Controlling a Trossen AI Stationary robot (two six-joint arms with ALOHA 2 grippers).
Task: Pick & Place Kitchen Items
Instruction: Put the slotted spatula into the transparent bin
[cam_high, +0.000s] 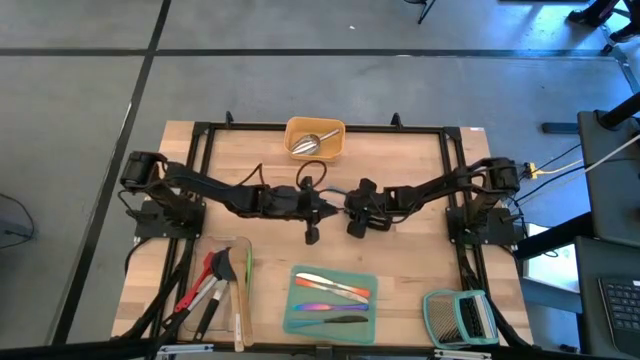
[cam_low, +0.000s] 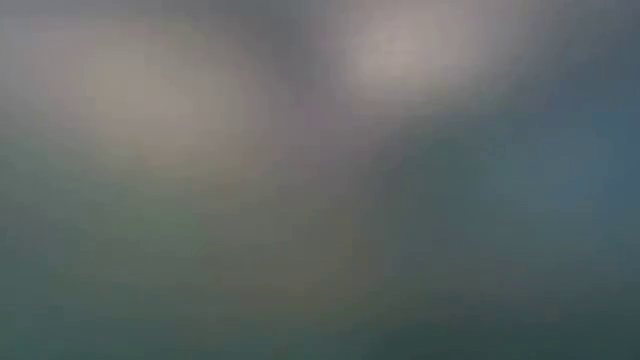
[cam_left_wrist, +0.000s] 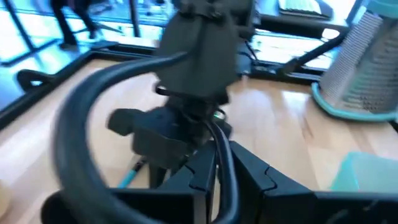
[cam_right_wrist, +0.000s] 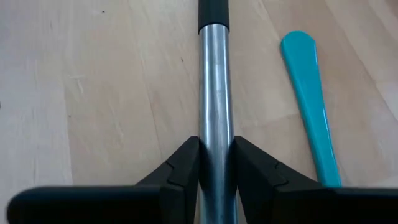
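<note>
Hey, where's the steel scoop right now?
In the high view, the shiny steel scoop lies inside the yellow tray at the far middle edge of the wooden table, beyond where the two arms meet.

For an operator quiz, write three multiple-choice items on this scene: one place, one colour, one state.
1. Where does the steel scoop lie? A clear tray; B teal tray; C yellow tray.
2. What colour is the loose handle beside the right gripper? A teal; B red; C green.
3. The right gripper is: A open; B shut on the steel handle; C unseen.
C: the scoop sits in the yellow tray. A: the right wrist view shows it teal. B: the fingers press the handle's sides.
</note>
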